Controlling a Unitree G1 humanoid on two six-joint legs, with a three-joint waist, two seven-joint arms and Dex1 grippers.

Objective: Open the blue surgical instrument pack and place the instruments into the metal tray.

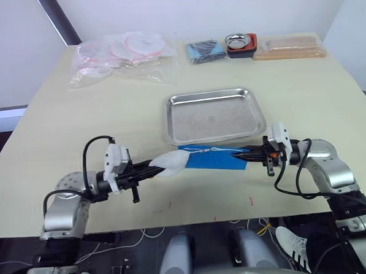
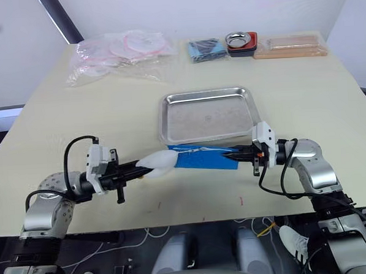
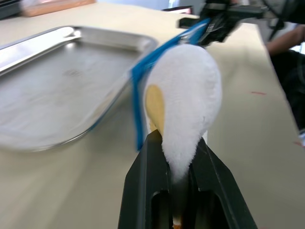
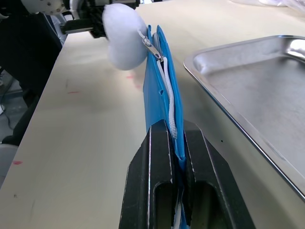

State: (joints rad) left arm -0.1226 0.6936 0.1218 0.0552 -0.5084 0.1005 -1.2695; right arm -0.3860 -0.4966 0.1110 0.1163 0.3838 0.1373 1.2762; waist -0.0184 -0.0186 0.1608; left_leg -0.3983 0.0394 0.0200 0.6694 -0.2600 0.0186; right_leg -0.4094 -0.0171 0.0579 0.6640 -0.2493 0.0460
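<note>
Btwn both grippers: blue pack (image 1: 212,159)

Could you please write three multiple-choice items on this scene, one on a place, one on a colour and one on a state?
1. Where is the pack?
A. inside the tray
B. in front of the tray, stretched between the two grippers
C. at the far edge, beside the red-based bowl

2. What colour is the fluffy puff at the pack's left end?
A. white
B. red
C. black

3. What is the right gripper doing?
A. hanging open over the tray
B. shut on the pack's edge
C. holding scissors

Answers:
1 B: the head views show the pack just on the robot's side of the tray's near rim.
2 A: the puff is white in the left gripper.
3 B: the right wrist view shows both fingers clamped on the blue edge.
</note>
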